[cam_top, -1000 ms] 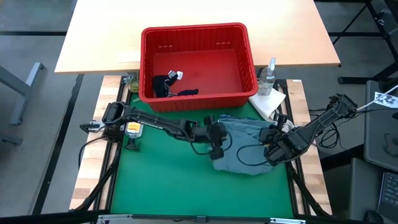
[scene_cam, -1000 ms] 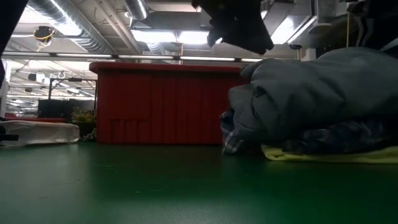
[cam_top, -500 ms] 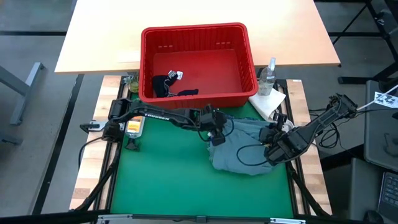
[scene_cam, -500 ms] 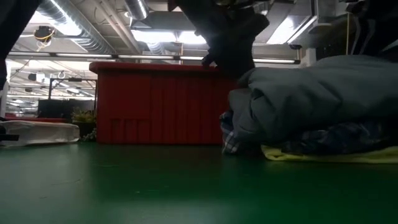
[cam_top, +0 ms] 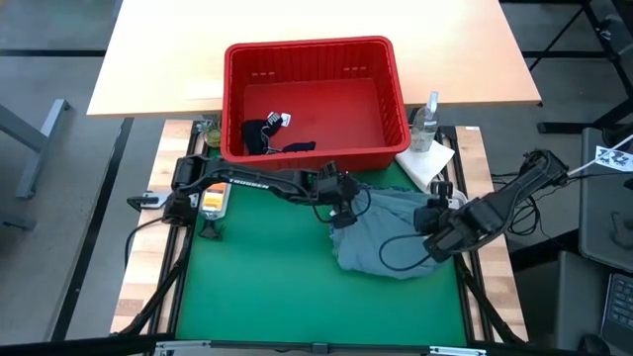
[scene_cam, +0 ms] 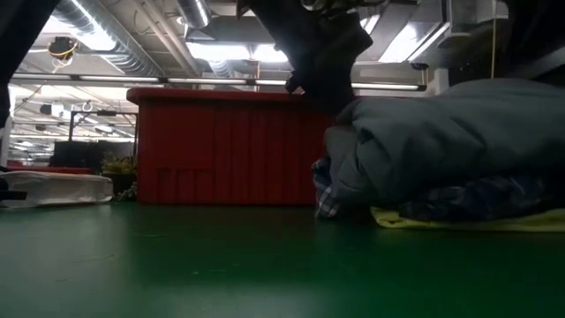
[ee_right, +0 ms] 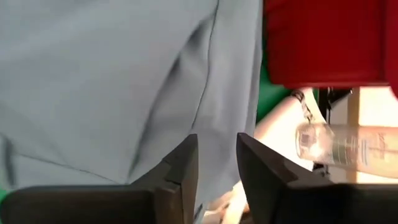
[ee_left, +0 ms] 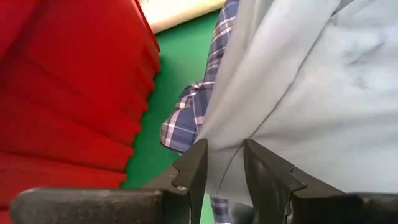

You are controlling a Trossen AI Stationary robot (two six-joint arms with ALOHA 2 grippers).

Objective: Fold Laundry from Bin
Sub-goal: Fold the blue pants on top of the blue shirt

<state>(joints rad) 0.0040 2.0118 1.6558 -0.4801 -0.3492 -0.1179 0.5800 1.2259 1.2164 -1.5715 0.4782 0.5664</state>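
The large grey-blue garment [cam_top: 391, 237] lies bunched on the green mat, on top of the plaid shirt [scene_cam: 328, 199] and the small yellow garment [scene_cam: 459, 221]. My left gripper [cam_top: 341, 208] is at its far left corner, close in front of the red bin [cam_top: 315, 47]. My right gripper [cam_top: 433, 225] is at its right edge. The left is nearly closed with grey-blue cloth between the fingers; the right has its fingers parted above the cloth. The dark navy garment [cam_top: 262, 135] lies inside the bin at its left. My left gripper pinches a fold of the grey-blue garment at its far left corner [ee_left: 225, 149] between its two fingers, coming from the table's left and slanting down. The cloth rests on the pile, slack. My right gripper is over the garment's right edge [ee_right: 214, 134], coming from the table's right. The cloth lies slack on the pile.
A clear spray bottle [cam_top: 427, 119] and a white paper towel [cam_top: 425, 163] stand at the bin's right corner, just behind my right gripper. A small orange-white object [cam_top: 211, 203] lies at the mat's left edge. The mat's near half [cam_top: 257, 287] is bare.
My left gripper has gone toward the table's far edge and down, from the garment's left side to its far left corner by the bin. The bump at the garment's top left has flattened a little. The rest of the pile has stayed put.
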